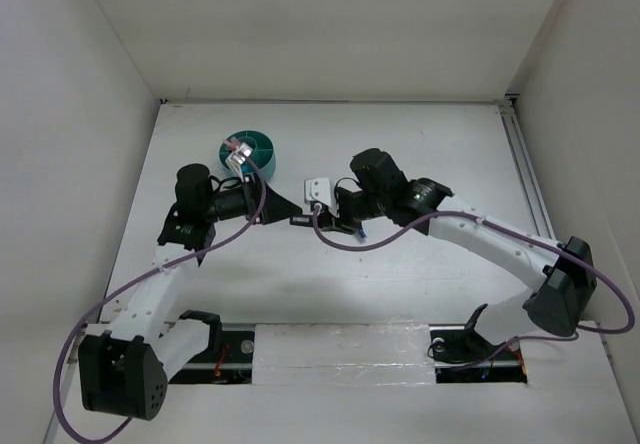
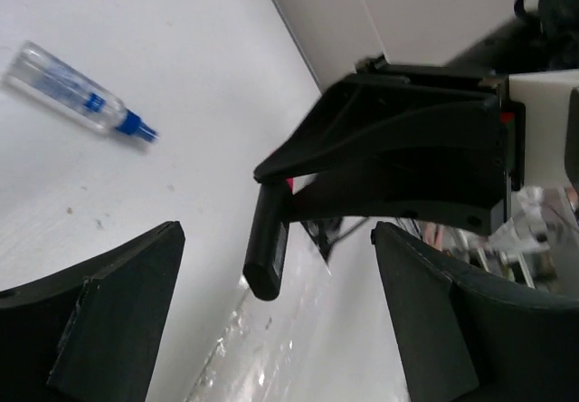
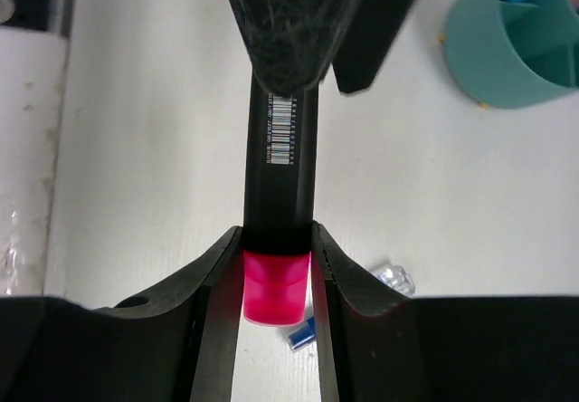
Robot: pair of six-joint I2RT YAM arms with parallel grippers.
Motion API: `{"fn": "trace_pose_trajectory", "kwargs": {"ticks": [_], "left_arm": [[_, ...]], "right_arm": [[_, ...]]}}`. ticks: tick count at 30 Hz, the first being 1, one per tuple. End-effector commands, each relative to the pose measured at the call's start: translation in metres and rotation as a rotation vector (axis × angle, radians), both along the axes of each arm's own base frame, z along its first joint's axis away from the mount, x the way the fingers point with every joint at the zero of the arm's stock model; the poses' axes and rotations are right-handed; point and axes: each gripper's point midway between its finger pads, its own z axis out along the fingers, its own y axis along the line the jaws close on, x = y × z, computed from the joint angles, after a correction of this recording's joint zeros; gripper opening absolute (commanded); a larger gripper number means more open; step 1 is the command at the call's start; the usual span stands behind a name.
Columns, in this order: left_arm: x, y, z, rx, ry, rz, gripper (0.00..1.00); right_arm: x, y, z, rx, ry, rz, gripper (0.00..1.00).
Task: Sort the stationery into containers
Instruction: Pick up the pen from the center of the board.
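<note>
Right pincer [image 3: 276, 244]: clamped on the pink end of the pink highlighter [image 3: 280, 167], whose long black barrel points away toward the other arm.
Left pincer [image 2: 276, 230]: jaws stand wide apart and hold nothing. The barrel's end sits in their mouth, but I cannot tell whether it touches.
Highlighter's place: carried between the two pincers over the middle of the table [image 1: 420, 134], not in the tub.
Drop risk: if the right jaws let go before the left ones bite, the highlighter would likely fall and roll.
Cap risk: the left pincer can only take the black barrel, so a pull could slide it out of the pink cap.
Clash risk: the two pincers are nose to nose, and a small overshoot would knock the fingers together.
Right arm pose: from its base at five o'clock it bows out toward three, then folds back, with the wrist low and pointing at nine.
Left arm pose: from seven o'clock it reaches toward twelve, then the wrist turns to three.
Clear-blue tube [image 2: 77, 94]: lying flat on the table, just under the right fingers at their five o'clock.
Teal tub [image 1: 262, 145]: near, at eleven o'clock from the meeting point, with its compartments open upward.
</note>
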Motion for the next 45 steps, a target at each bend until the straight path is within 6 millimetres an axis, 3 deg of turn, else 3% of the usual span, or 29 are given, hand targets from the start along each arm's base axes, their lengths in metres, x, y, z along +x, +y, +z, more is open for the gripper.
{"fn": "trace_pose_trajectory", "kwargs": {"ticks": [1,2,7,8,12,15,20,21,23,26,31,39,45], "left_arm": [[0.023,0.016,0.026,0.035,-0.098,0.217,0.83],[0.028,0.023,0.036,0.024,-0.131,0.305,0.83],[0.047,0.043,0.048,-0.070,-0.097,0.555,0.88],[0.047,0.045,0.052,-0.096,-0.107,0.575,0.88],[0.051,0.042,0.062,-0.175,-0.111,0.608,0.88],[0.059,0.043,0.053,-0.163,-0.092,0.629,0.86],[0.062,0.049,0.037,-0.139,-0.073,0.672,0.75],[0.062,0.049,0.037,-0.139,-0.073,0.672,0.68],[0.062,0.049,0.035,-0.133,-0.081,0.672,0.63],[0.062,0.049,0.032,-0.134,-0.082,0.671,0.61],[0.062,0.051,0.034,-0.138,-0.106,0.679,0.45],[0.067,0.053,0.043,-0.148,-0.140,0.696,0.35],[0.070,0.049,0.030,-0.139,-0.108,0.679,0.33]], "right_arm": [[0.022,0.002,0.035,0.151,-0.052,-0.192,0.00],[0.035,0.006,0.050,0.231,-0.096,-0.248,0.00],[0.041,0.026,0.059,0.344,-0.036,-0.378,0.00],[0.044,0.034,0.051,0.354,0.011,-0.415,0.00],[0.059,0.051,0.052,0.437,0.114,-0.514,0.00],[0.049,0.067,0.063,0.498,0.145,-0.492,0.00],[0.061,0.067,0.071,0.563,0.143,-0.601,0.00],[0.062,0.066,0.071,0.569,0.156,-0.617,0.00],[0.063,0.070,0.084,0.625,0.165,-0.615,0.00],[0.061,0.076,0.072,0.614,0.189,-0.598,0.00],[0.057,0.084,0.065,0.600,0.209,-0.582,0.00],[0.049,0.092,0.065,0.595,0.225,-0.542,0.00],[0.045,0.095,0.070,0.601,0.234,-0.511,0.00]]}}
